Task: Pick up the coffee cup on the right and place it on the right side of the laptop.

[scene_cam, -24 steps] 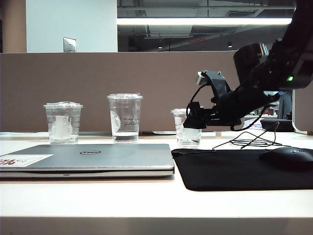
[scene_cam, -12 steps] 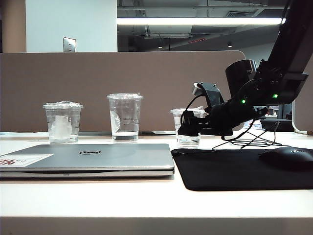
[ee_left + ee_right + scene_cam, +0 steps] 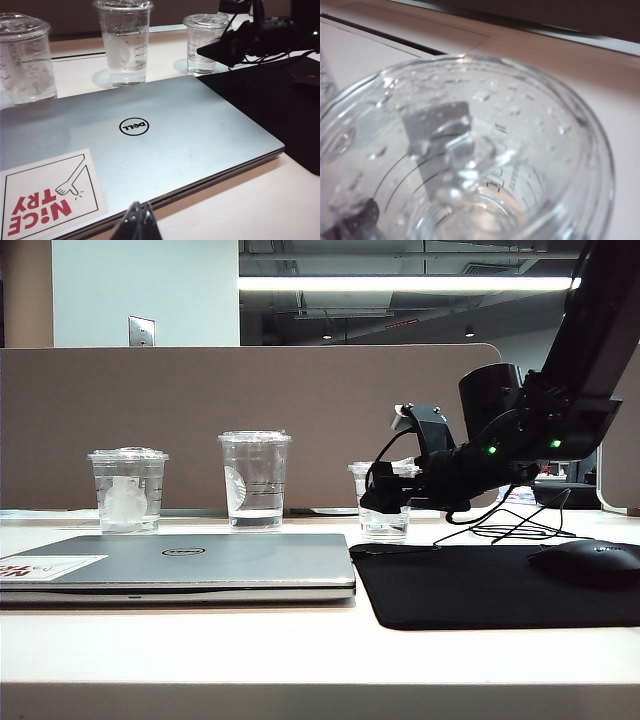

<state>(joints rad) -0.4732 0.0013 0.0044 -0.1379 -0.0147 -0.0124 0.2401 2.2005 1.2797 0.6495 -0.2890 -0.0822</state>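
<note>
Beige desk [image 3: 300,650], right pincer [image 3: 378,502] at coffee cup [image 3: 470,150]

three cups [image 3: 256,480], one laptop [image 3: 200,562], one mouse [image 3: 585,562]

A brown partition panel [image 3: 200,420] runs behind the pale table [image 3: 200,650]. Above it, a pale wall [image 3: 150,290] carries a metal switch plate [image 3: 142,331]; a long ceiling light strip [image 3: 400,284] glows.
</note>
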